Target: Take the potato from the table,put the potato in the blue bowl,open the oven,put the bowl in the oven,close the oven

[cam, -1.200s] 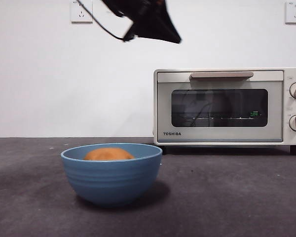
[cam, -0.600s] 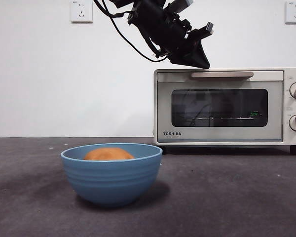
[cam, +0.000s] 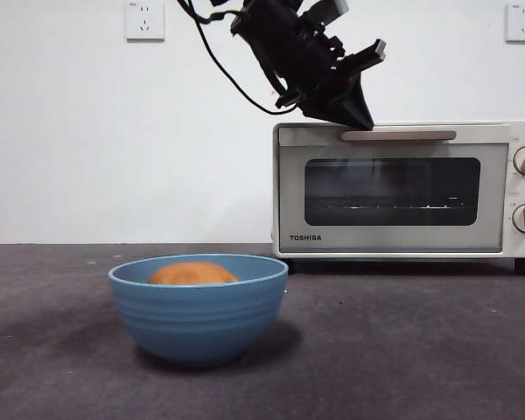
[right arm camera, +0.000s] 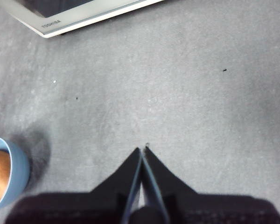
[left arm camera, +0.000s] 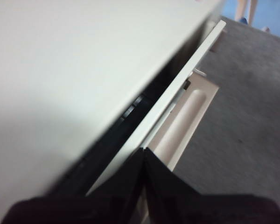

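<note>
Since half a second ago the left gripper (cam: 360,120) has dropped slightly; the oven (cam: 402,188) door now stands ajar at its top edge. Nearest, the potato (cam: 192,273) lies in the blue bowl (cam: 198,306). Beyond, left jaws pressed together sit behind the handle (left arm camera: 186,123). Right gripper (right arm camera: 143,150), jaws pressed together, hangs over the table (right arm camera: 177,93).

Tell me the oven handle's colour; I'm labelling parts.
Beige, a shade darker than the cream oven body; the handle shows best in the front view.

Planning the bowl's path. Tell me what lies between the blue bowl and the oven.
Front view: only bare table lies between the blue bowl and the oven. The right wrist view shows the same bare stretch.
</note>
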